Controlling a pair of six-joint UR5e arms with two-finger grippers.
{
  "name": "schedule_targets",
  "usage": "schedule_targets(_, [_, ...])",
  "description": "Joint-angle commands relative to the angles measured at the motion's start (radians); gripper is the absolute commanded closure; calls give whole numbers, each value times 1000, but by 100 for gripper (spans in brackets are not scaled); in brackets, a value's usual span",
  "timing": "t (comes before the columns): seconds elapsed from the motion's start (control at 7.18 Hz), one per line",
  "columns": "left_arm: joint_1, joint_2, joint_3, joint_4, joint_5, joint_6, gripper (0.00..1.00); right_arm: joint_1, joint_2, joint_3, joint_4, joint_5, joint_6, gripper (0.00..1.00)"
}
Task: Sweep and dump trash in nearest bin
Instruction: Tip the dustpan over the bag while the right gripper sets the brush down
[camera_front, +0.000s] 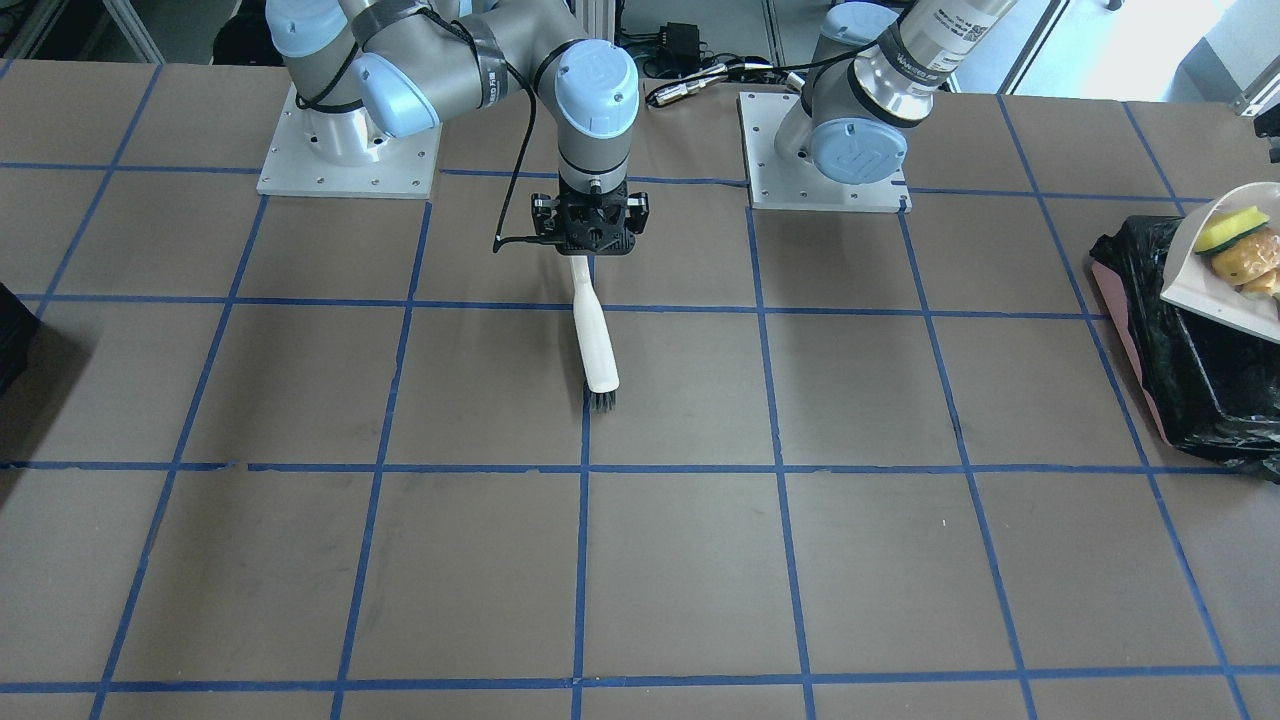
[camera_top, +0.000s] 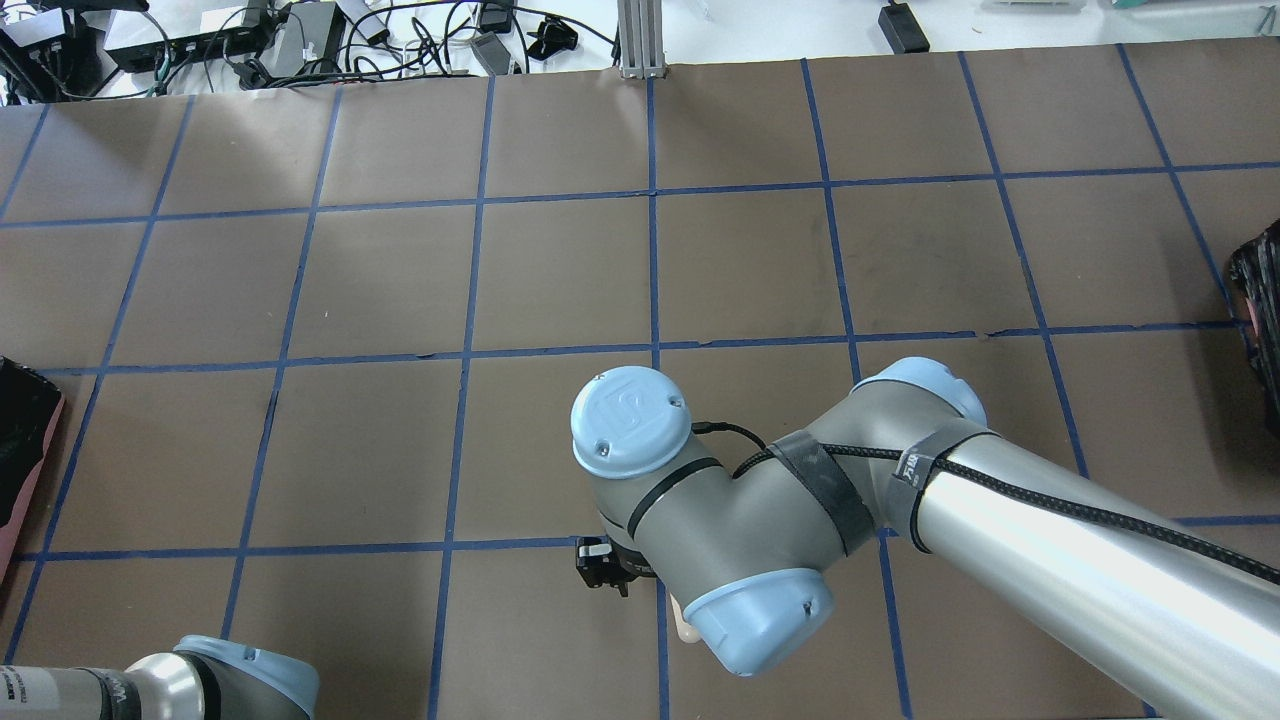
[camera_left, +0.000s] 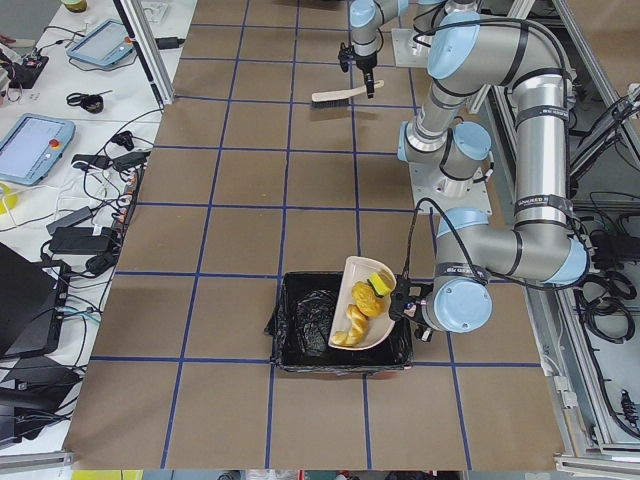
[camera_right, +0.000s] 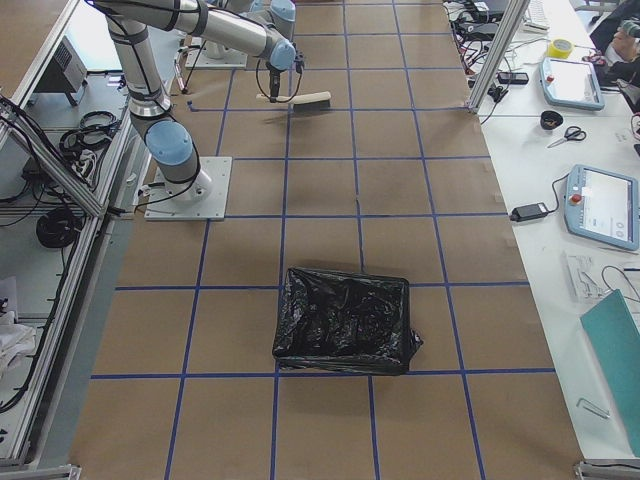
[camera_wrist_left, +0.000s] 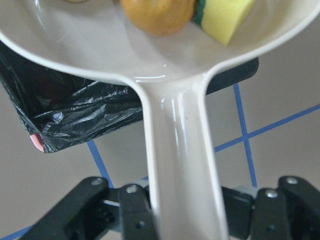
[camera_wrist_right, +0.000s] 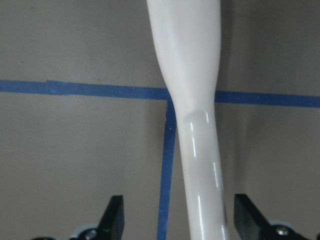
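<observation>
Brown tabletop (camera_front: 680, 560) crossed by blue tape lay under both arms. The left gripper (camera_wrist_left: 182, 210) was clamped on the handle of the cream dustpan (camera_front: 1200, 285), which hung tilted over the black-lined bin (camera_left: 300, 330). In the pan sat the potato lump (camera_wrist_left: 157, 15), the sponge wedge (camera_wrist_left: 225, 17) and the pastry (camera_left: 350, 325). The right gripper (camera_front: 592, 235) was opening over the white brush (camera_front: 598, 345), well apart from the bin.
</observation>
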Motion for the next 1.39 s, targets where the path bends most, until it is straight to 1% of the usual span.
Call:
schedule_targets(0.0, [-6,15,8,-31,22,-79,100,-12,-12,-71,13,-30,-6,12])
schedule_targets(0.14, [-14,26,25,-53,22,-104,100,-15,-11,-184,98,-32,-6,8])
schedule_targets(0.28, [-14,35,51,-136,23,-141,100,-22,-8,-317,213,-23,-6,6])
schedule_targets(0.42, [-14,44,64,-180,29,-159,100,-30,-3,-446,303,-14,-6,3])
schedule_targets(0.56, [-14,37,65,-177,53,-167,100,-32,-3,-523,380,17,-3,2])
schedule_targets(0.84, [-14,40,66,-172,63,-190,100,-45,-3,-533,415,9,-9,3])
schedule_targets(0.98, [-14,37,68,-171,63,-192,100,-73,-18,-533,442,-32,-54,3])
schedule_targets(1.11, [-14,38,75,-171,74,-196,100,-154,-34,-533,454,-43,-84,3])
schedule_targets(1.25, [-14,31,81,-171,75,-199,100,-262,-60,-529,489,-54,-130,2])
